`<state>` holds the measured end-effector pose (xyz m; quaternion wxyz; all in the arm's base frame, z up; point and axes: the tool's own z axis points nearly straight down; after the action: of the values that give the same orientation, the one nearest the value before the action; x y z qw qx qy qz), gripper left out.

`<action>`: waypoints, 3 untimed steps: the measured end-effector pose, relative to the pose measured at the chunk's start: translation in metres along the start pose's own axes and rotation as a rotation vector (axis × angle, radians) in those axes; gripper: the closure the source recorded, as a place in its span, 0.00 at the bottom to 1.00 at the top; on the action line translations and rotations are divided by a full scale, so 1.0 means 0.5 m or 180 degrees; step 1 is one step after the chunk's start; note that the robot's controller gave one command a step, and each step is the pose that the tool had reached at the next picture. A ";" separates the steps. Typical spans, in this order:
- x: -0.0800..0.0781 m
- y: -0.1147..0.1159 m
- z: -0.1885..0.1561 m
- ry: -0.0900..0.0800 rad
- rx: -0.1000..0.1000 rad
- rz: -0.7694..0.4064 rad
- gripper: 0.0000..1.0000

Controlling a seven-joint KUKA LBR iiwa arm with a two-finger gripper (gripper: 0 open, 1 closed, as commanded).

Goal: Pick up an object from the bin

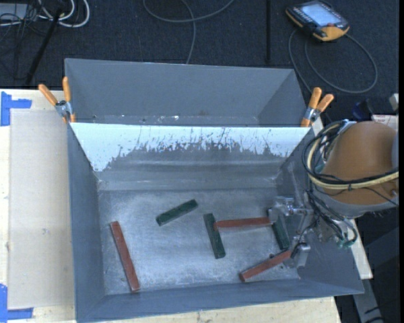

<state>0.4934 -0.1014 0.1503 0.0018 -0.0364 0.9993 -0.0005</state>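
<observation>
Down low by the right wall of the bin [182,103], the gripper [293,237] sits among three flat bars. A short dark green bar [281,234] lies just beside it on the view's left, apparently touching. Below the gripper a red-brown bar [262,268] slants away to the lower left, its upper end meeting the tool. A second red-brown bar [242,223] runs off level to the gripper's left. Whether the tool is open or closed cannot be told, nor whether it has hold of anything, since brackets and cables hide its tip.

All of these bars look stiff, thin and light, and not fragile. Lying flat on smooth metal, they will likely slide rather than lift if nudged. A pinch across the narrow width near the middle seems safest, because a hold at one end would probably let the bar droop and twist free.

The arm comes over the rim from the gripper's right. Its orange wrist cover [363,163], ringed with cables, rides above and to the right of the gripper, with the wrist pitched downward into the bin.
</observation>
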 end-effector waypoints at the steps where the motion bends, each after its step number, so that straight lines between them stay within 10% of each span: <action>1: 0.018 -0.001 0.116 0.0003 -0.0006 -0.0137 0.00; 2: -0.012 0.054 0.161 0.0018 -0.0003 -0.0339 0.00; 3: 0.003 -0.080 0.114 0.0009 -0.0006 -0.0719 1.00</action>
<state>0.4952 -0.1413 0.0931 0.0004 -0.1487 0.9889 0.0003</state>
